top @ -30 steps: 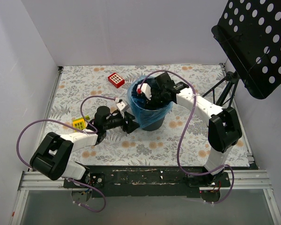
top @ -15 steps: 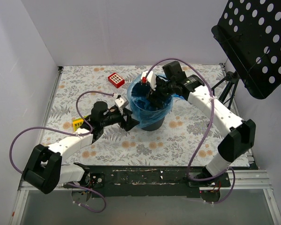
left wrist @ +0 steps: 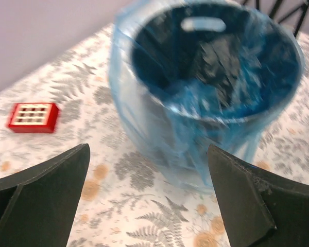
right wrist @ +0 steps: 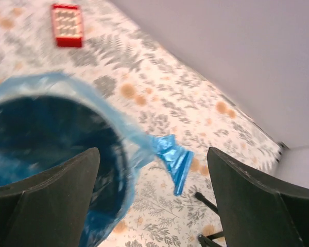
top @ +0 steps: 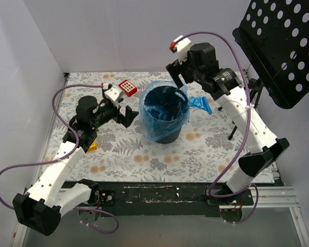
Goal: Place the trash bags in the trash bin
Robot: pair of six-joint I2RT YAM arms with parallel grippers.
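Observation:
The dark trash bin point(top: 167, 135) stands mid-table, lined with a spread blue trash bag point(top: 146, 122) draped over its rim; both show in the left wrist view point(left wrist: 206, 87). A second small folded blue trash bag point(top: 201, 104) lies just right of the bin, touching the draped film, and shows in the right wrist view point(right wrist: 173, 156). My left gripper point(top: 126, 115) is open and empty, left of the bin and apart from it point(left wrist: 148, 154). My right gripper point(top: 176, 73) is open and empty, raised above the bin's far rim point(right wrist: 153, 154).
A red-and-white tile point(top: 127, 87) lies behind and left of the bin point(left wrist: 33, 117) point(right wrist: 67, 24). A yellow block point(top: 91, 146) peeks out under my left arm. The black perforated music stand point(top: 283, 46) stands at the right, one leg near the folded bag point(right wrist: 206, 202).
My right gripper has lifted up out of the bin and back. My left gripper has lifted up beside the bin and pulled away to the left.

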